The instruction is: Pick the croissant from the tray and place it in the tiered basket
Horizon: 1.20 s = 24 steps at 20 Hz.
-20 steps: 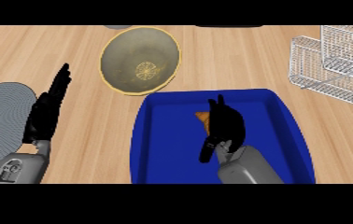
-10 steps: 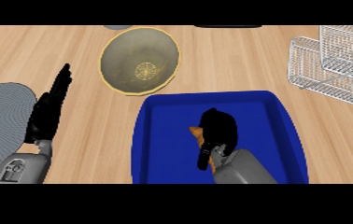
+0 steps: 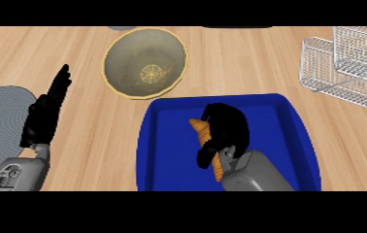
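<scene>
No legible text, label or number anywhere (tray (image 3: pixel 166 152) included)

Bare counter (image 3: pixel 265 72) lies open between the tray (image 3: pixel 168 154) and the basket (image 3: pixel 333 67) at the far right. The tray's raised walls ring the right hand (image 3: pixel 228 125), which is curled round the croissant (image 3: pixel 203 130). The bowl (image 3: pixel 145 62) sits just beyond the tray's far left corner. The left hand (image 3: pixel 46 110), fingers straight, rests at the left edge, apart from the tray.
</scene>
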### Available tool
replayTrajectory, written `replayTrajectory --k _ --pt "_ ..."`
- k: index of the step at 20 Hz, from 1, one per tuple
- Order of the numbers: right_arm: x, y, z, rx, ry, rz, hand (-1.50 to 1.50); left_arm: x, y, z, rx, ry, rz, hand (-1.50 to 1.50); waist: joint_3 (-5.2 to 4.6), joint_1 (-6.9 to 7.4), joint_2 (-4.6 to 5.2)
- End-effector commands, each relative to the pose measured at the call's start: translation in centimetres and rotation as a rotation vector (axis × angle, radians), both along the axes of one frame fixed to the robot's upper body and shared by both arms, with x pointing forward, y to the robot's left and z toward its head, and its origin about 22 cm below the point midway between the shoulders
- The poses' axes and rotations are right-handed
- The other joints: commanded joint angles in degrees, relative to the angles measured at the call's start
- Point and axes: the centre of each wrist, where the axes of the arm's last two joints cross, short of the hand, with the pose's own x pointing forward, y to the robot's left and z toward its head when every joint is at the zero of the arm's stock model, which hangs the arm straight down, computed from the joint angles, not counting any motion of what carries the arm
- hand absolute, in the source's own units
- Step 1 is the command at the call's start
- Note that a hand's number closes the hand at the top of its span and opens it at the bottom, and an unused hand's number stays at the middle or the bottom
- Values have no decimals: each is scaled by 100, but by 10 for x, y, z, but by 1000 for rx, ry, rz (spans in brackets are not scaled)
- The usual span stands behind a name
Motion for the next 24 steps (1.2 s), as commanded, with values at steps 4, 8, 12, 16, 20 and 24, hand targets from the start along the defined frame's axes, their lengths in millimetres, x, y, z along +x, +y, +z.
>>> replayTrajectory --k 4,8,12,16,20,24 --pt "73 -23 29 131 -197 -249 150 -3 -18 -5 -13 -7 -21 0 7 143 58" --pt "82 -26 70 216 -462 -318 150 5 -10 3 -2 -10 -21 0 5 79 40" --pt "85 -42 107 154 -714 -375 150 -2 -2 3 4 -7 -10 0 2 44 1" --pt "93 -61 172 134 -798 -417 150 -8 -3 -1 0 0 -28 0 1 44 -7" --pt "100 -81 198 -7 -830 -445 150 -2 -16 -2 -2 -9 -17 0 1 18 -1" --pt "98 -110 221 -96 -778 -445 150 -12 -6 -3 -16 25 -21 0 1 15 -10"
